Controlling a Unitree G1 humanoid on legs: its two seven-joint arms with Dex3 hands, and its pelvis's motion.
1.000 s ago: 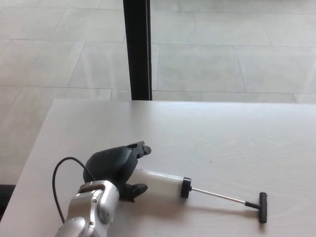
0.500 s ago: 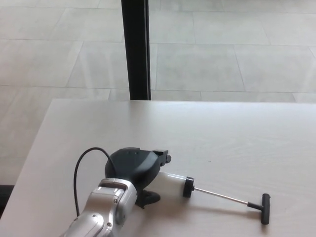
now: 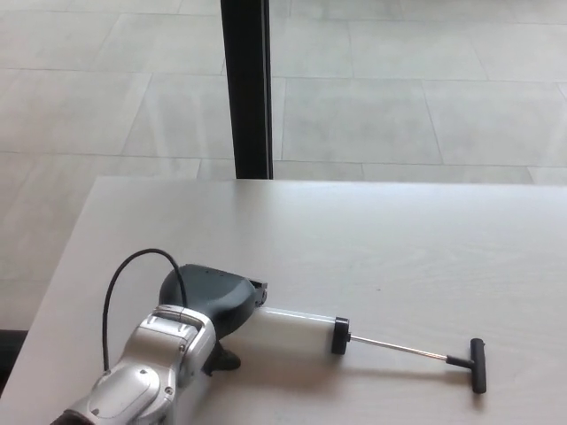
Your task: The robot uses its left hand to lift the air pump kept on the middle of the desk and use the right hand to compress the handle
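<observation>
Air pump lies flat on the table, near the front edge, a bit right of centre. Long axis runs roughly parallel to that front edge, tilted slightly: translucent barrel at the left, black end cap, thin metal rod fully drawn out, black T-handle pointing toward the right edge and a touch nearer the front. Left hand sits over the barrel's left end, silver forearm coming in from the front-left corner with a black cable looping above the wrist. Fingers mostly hidden under the hand's shell; one dark tip shows below the barrel, but can't tell if they're actually closed on it. Right hand not in view. Table is pale wood-grain, matte. Behind the far edge: light grey tiled floor and a black vertical post. Versus half a second ago: hand has slid back left along the barrel and sits lower, more barrel exposed now; the upper finger that stuck out past the shell shows less now. Pump position basically unchanged, still on the table.
</observation>
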